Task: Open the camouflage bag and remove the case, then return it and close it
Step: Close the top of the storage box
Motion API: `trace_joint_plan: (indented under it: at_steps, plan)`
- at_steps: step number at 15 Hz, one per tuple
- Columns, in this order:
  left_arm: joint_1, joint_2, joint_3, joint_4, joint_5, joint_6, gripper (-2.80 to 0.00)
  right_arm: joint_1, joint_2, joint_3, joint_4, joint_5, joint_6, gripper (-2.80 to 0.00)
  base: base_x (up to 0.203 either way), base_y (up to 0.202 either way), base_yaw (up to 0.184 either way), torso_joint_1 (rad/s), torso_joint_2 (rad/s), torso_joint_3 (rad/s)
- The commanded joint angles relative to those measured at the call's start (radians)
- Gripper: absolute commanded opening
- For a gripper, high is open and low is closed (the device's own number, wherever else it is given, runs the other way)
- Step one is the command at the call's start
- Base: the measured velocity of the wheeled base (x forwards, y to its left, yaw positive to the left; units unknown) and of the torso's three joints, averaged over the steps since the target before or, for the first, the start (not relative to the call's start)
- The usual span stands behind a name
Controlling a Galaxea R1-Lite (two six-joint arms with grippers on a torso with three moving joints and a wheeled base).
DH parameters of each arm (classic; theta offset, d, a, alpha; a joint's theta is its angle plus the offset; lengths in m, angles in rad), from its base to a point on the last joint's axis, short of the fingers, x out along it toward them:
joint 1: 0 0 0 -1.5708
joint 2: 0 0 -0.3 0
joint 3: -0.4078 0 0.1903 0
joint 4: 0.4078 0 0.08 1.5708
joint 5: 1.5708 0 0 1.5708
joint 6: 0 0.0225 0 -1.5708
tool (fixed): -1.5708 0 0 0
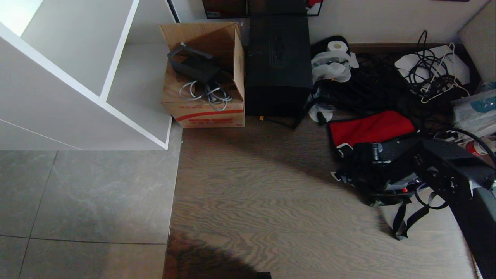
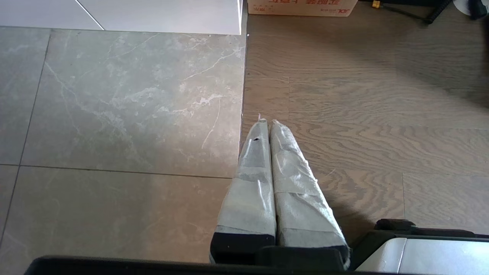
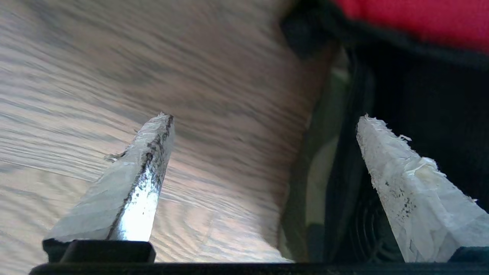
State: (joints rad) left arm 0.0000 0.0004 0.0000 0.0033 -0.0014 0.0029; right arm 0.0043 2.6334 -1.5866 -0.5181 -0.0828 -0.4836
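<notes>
Camouflage bag, soft, red-lined, gapes; right tool spread beside it, seemingly empty.

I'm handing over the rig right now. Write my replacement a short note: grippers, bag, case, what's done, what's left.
Left gripper: shut, empty, parked over the floor seam.
Right gripper: jaws wide open, empty, at the camouflage bag's edge.
Bag: on the wood floor at right, flap open, red lining showing.
Case: black, apparently lying in the open bag.
Done: bag open. Whether the case has been out yet is unclear.
Left: at least closing.
</notes>
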Motion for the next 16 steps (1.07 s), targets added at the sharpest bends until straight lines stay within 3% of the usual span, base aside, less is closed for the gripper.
trace_joint_plan:
  at_steps: [1, 10, 16]
  plan:
    - [0.000, 0.000, 0.000, 0.000, 0.000, 0.000, -2.80, 0.003, 0.019, -0.014, -0.005, -0.035, -0.009, 0.00, 0.000, 0.000, 0.000, 0.000, 0.00, 0.000]
    - [0.000, 0.000, 0.000, -0.002, 0.000, 0.000, -2.80, -0.008, 0.060, -0.107, -0.025, -0.060, -0.093, 0.00, 0.000, 0.000, 0.000, 0.000, 0.00, 0.000]
    - [0.000, 0.000, 0.000, -0.001, 0.000, 0.000, -2.80, -0.015, 0.073, -0.101, -0.015, -0.062, -0.151, 0.00, 0.000, 0.000, 0.000, 0.000, 0.00, 0.000]
